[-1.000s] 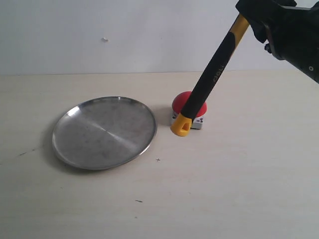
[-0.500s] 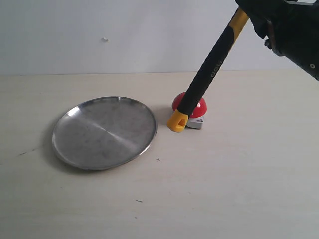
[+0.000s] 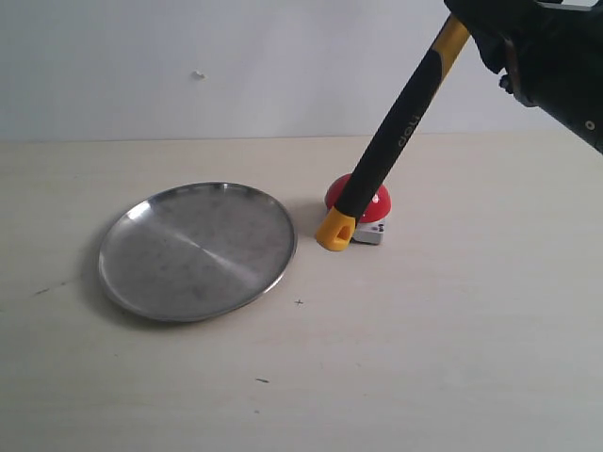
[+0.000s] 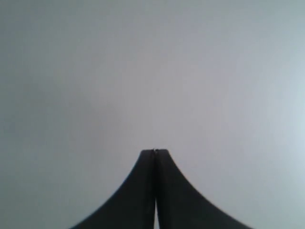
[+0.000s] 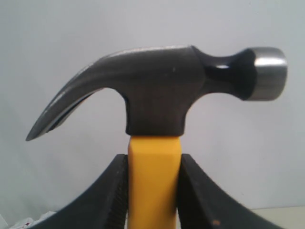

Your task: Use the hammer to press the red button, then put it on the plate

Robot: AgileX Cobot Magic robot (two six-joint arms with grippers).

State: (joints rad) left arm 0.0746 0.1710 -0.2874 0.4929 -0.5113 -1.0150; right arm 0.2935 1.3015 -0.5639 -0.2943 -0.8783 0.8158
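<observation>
Hammer (image 3: 396, 137): clamped in the right pincer (image 5: 153, 164) by the yellow neck just under the dark metal head. Fingers (image 5: 116, 195) roughly half spread, pressed flat against both sides of the handle. In the right wrist view, head standing clear above the fingertips, curved claw to one side, polished striking face to the other, pale wall behind.

In the exterior view, held high at the upper right by the black arm (image 3: 556, 66), head end hidden there. Handle slanting down and leftward, black grip crossing in front of the red button (image 3: 379, 202). Yellow loop end lowest, appearing just beside the button's grey base on the side facing the plate (image 3: 188, 254). Well above the table (image 3: 452, 358); touching neither the table nor the button.

Button sitting on the table near the middle, red dome showing on either side of the handle.

Plate lying flat on the table left of the button, near the loop end but apart from it.

Left pincer (image 4: 154, 155): fully closed, fingertips meeting, gripping nothing, facing a plain pale surface.
</observation>
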